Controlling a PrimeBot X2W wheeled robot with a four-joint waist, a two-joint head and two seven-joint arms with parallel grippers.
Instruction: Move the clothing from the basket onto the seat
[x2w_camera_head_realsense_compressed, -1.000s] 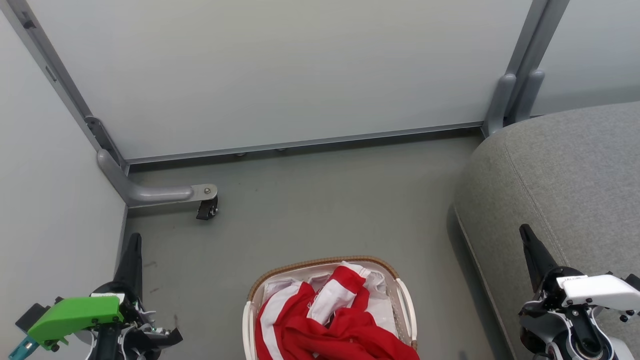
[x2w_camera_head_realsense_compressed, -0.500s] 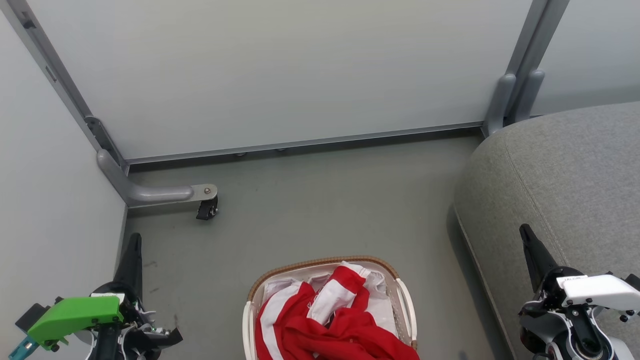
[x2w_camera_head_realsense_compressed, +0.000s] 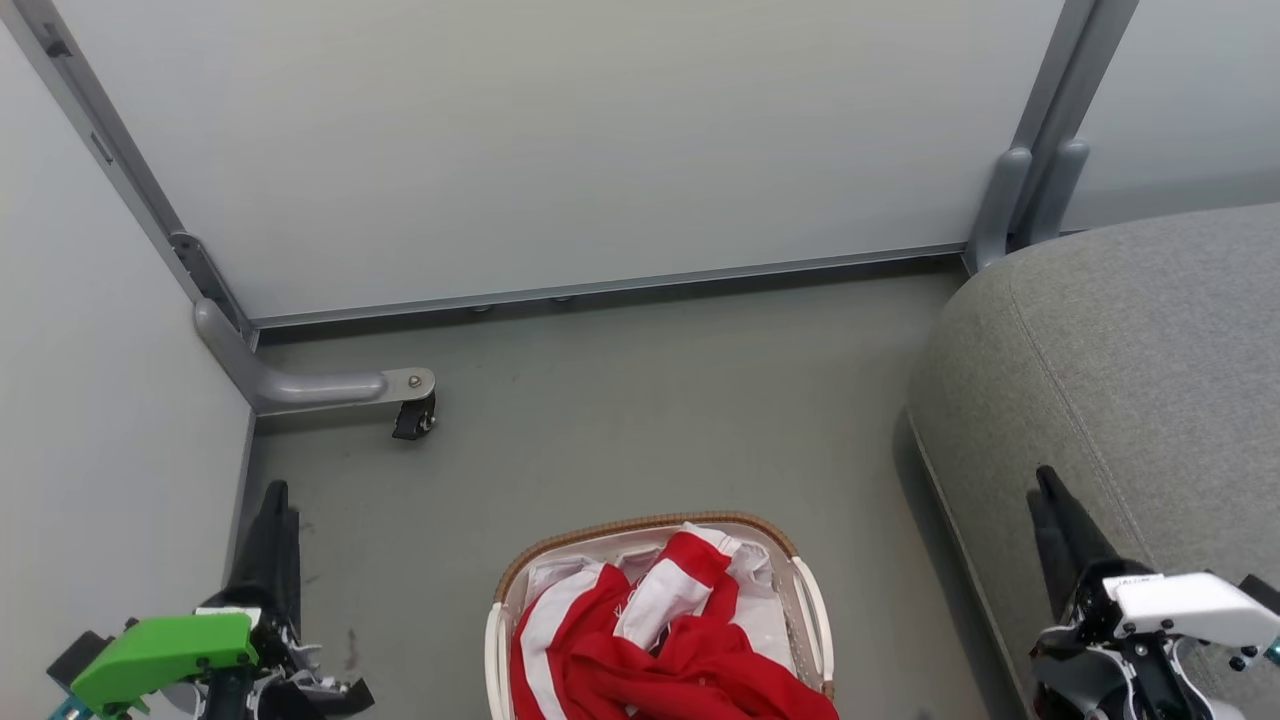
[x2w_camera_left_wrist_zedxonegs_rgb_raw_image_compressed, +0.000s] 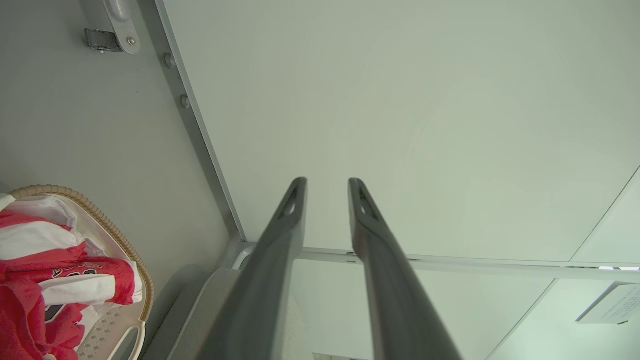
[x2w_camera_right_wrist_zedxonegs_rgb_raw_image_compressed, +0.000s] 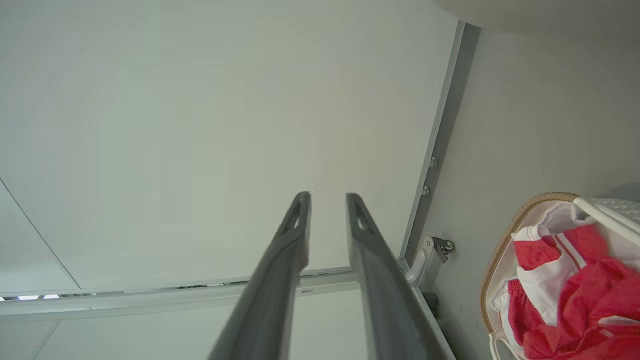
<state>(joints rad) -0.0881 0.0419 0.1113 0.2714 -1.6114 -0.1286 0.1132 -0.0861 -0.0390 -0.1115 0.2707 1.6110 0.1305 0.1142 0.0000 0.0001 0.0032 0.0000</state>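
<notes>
The left claw (x2w_camera_head_realsense_compressed: 272, 495) and the right claw (x2w_camera_head_realsense_compressed: 1045, 482) are both seen with their fingers parted by a narrow gap, and nothing is held in either. The clothing (x2w_camera_head_realsense_compressed: 690, 650) is heaped in the basket (x2w_camera_head_realsense_compressed: 640, 523), which stands on the floor (x2w_camera_head_realsense_compressed: 650, 400) between the two claws: to the right of the left claw, to the left of the right claw, and nearer the robot than either set of fingertips. The seat (x2w_camera_head_realsense_compressed: 1150, 330) lies behind and to the right of the right claw, well apart from the left one.

Several things could go wrong from here. With the gap this narrow, a fold of jersey may be pushed down rather than taken between the fingers. A white liner (x2w_camera_head_realsense_compressed: 552, 578) is bunched under the red cloth, so it could be pinched along with it and carried over. The basket looks light, and it may be dragged or tipped if cloth catches on its rim. A jersey laid too near the seat's rounded edge could slide back to the floor.

In the head view the fingers are seen nearly edge-on, so their gap is hard to judge; it is shown plainly by each wrist view. Dark print on the red cloth (x2w_camera_left_wrist_zedxonegs_rgb_raw_image_compressed: 75, 272) is given by the left wrist view, while the seat's position beside the basket is given by the head view.
</notes>
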